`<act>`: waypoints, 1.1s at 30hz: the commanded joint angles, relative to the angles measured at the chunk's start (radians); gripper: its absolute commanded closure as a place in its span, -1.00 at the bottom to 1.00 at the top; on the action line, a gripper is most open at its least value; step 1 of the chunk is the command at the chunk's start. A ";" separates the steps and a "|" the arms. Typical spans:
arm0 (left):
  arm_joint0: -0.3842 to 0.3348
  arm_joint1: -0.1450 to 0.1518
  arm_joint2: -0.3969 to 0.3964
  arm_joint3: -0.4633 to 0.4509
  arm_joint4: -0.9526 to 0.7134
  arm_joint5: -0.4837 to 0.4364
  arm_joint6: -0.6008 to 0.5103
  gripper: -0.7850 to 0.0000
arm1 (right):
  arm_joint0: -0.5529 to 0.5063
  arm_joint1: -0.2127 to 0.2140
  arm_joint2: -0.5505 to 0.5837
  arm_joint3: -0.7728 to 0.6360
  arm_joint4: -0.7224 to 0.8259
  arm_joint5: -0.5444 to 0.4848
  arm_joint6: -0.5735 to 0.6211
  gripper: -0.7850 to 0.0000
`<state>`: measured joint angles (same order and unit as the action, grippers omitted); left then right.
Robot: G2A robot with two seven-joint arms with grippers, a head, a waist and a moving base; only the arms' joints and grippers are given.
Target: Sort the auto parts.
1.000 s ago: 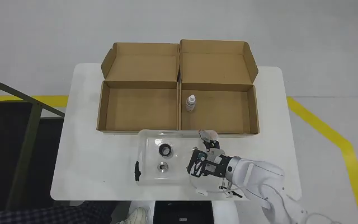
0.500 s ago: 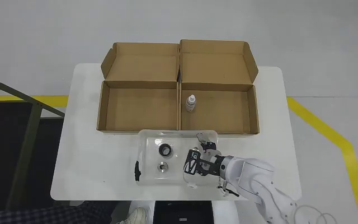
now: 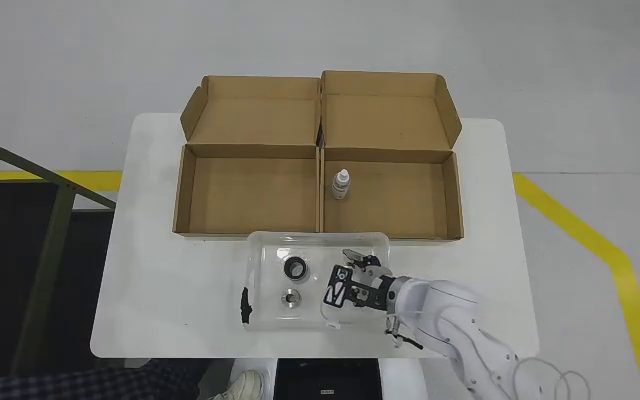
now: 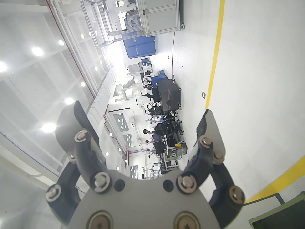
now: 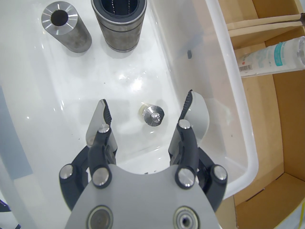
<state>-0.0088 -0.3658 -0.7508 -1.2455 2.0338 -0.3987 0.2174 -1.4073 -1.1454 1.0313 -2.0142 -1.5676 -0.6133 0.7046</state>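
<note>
While the sorting of the auto parts is under way, the right claw [image 5: 146, 106] is seen with its jaws spread wide and empty, held low inside the clear tub [image 5: 238, 101], at about 3 o'clock of the tub's centre in the top view. The small silver stud [image 5: 152, 116] with a pale collar lies on the tub floor between the two fingers, touched by neither and a little nearer to one of them. The ribbed sleeve [image 5: 119, 17] stands at 10 o'clock and the plain metal cylinder [image 5: 65, 28] at 8 o'clock of the tub's centre, both well apart from the claw. The two cardboard boxes, left [image 3: 248, 195] and right [image 3: 400, 195], lie at 12 o'clock of the tub; a small bottle [image 3: 341, 183] stands at the 9 o'clock side of the right box. The left claw [image 4: 143, 115] is likewise spread and empty, pointed away into the room. The step in hand is judged to be the pick of the stud. For a sound grasp, the claw should be shifted until the stud is centred, lowered until the pads flank its widest part, and closed gently, since so small and smooth a piece may skid on the glossy floor. The lift should be made straight up, so that the near tub wall is cleared.
</note>
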 commanded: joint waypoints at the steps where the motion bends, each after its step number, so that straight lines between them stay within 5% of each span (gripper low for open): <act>1: 0.000 0.000 0.000 0.000 0.000 0.000 0.000 -1.00 | 0.007 -0.001 -0.006 0.007 -0.003 0.005 0.003 -0.32; 4: 0.000 0.000 0.000 0.000 0.000 0.000 0.000 -1.00 | 0.014 -0.003 -0.015 0.015 -0.012 0.017 0.010 0.00; 15: 0.000 0.000 0.000 0.000 0.000 0.000 0.000 -1.00 | 0.017 -0.003 -0.024 0.029 -0.031 0.036 0.024 0.44; 19: 0.000 0.000 0.000 0.000 0.000 0.000 0.000 -1.00 | 0.019 -0.003 -0.028 0.028 -0.033 0.034 0.022 0.99; 33: 0.000 0.000 0.000 0.000 0.000 0.000 0.000 -1.00 | -0.001 0.003 -0.020 -0.044 -0.026 0.007 -0.050 1.00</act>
<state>-0.0088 -0.3658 -0.7508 -1.2455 2.0338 -0.3987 0.2174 -1.4072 -1.1429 1.0085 -2.0539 -1.5907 -0.6046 0.6696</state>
